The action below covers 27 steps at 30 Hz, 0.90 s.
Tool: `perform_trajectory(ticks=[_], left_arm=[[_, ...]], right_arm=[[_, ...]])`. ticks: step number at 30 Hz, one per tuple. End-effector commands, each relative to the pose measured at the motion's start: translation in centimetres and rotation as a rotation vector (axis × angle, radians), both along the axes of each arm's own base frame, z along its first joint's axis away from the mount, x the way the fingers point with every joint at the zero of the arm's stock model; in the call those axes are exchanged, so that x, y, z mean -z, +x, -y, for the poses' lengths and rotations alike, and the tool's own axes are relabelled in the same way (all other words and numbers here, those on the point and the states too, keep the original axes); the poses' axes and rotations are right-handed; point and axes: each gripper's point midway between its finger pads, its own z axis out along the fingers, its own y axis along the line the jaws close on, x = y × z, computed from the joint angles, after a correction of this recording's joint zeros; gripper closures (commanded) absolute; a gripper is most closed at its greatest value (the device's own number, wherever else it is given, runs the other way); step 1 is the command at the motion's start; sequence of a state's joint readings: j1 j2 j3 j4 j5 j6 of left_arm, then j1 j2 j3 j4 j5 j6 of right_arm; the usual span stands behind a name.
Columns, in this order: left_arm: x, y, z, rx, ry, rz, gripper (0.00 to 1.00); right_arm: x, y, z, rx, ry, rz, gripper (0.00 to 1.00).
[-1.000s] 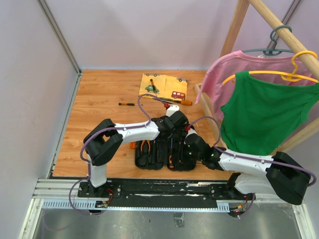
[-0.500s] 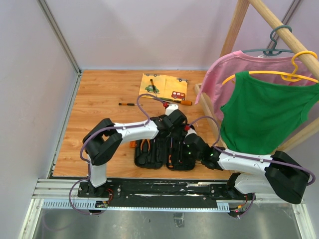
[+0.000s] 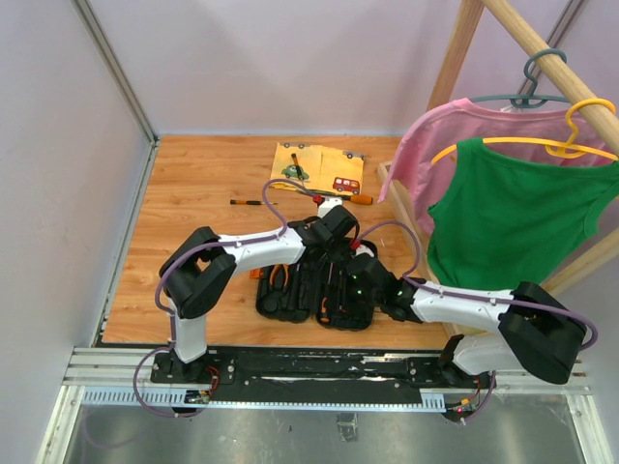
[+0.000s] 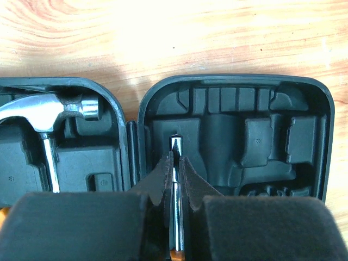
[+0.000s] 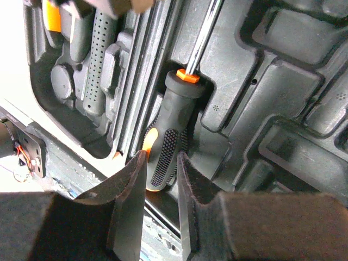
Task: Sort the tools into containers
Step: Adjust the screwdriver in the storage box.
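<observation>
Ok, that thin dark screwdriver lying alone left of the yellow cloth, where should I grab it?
Grip the thin screwdriver near mid-length, coming straight down with the jaws closing front-to-back across it. It lies flat on the wooden tabletop, running left to right, with bare wood around it. Which end is the handle is too small to tell.
</observation>
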<state>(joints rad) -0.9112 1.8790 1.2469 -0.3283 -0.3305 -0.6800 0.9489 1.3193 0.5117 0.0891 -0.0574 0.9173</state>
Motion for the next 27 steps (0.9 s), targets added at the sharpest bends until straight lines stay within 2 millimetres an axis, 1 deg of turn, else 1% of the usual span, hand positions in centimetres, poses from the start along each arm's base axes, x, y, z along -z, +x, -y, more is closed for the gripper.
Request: perform_trajectory(ticks=[1,8,11,17,21,23,27], left_arm=[[4.2,-2.3,-2.1,0.025,0.107,-0.150,0.95],[4.7,-2.5,-2.1,0.034,0.093,-0.180,0.96],[5.0,-2.7,-2.4,0.032,0.097,-0.186,0.96],[4.7,-2.9,-3.1,0.029,0.105,-0.178,0.96],[4.8,-2.7,-3.5,0.024,0.100,-0.183,0.96],[5.0,-2.6,-3.4,0.025,0.093,-0.192,0.96],[5.4,-2.3,-3.1,0.028,0.105,-0.205,0.97]], right_arm=[[7.2,-3.2,8.5,0.047,-0.386,-0.117,0.89],[7.4,-3.5,11.3,0.081,-0.512,-0.129,0.90],[7.2,-3.5,12.2,0.080,-0.575,-0.128,0.90],[6.6,-3.4,13.7,0.085,-0.668,-0.130,0.90],[6.2,-3.4,14.1,0.077,-0.698,-0.134,0.92],[5.9,-3.4,14.1,0.065,-0.723,-0.139,0.92],[5.9,-3.4,14.4,0.054,-0.753,-0.148,0.92]])
